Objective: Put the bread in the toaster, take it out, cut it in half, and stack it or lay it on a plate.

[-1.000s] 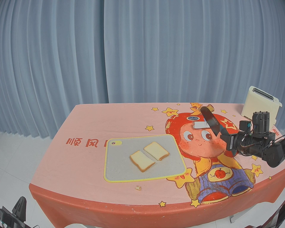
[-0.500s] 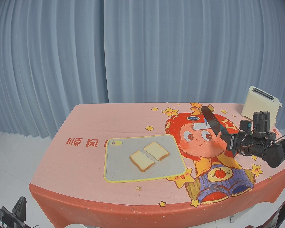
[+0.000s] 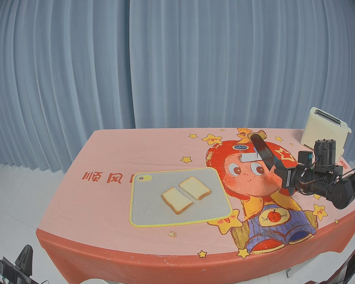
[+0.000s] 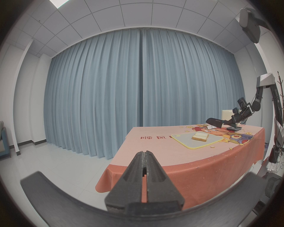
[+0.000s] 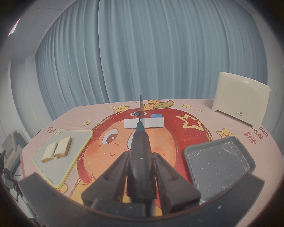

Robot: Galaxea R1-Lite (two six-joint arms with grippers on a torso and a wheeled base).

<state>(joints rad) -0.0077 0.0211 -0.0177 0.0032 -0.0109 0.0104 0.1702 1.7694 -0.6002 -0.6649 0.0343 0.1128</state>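
Pale bread (image 3: 186, 194) lies cut in two halves, side by side on the grey cutting board (image 3: 148, 212). The right gripper (image 5: 141, 174) squeezes the knife (image 3: 263, 149) handle, blade in the air near the white rest (image 5: 153, 122). The left gripper (image 4: 144, 177) is closed on nothing, low beside the table (image 4: 165, 153). Cutting looks done. Next the knife should go down, then the halves go on the dark plate (image 5: 219, 165).

Illumination is bright, even and diffuse, from overhead; a lit ceiling panel (image 4: 58, 2) sits high above the left tool (image 4: 144, 156). Shadows on the tabletop (image 3: 111, 155) are faint and soft-edged. Both wrist views bow strongly at the edges, corners vignetted black.
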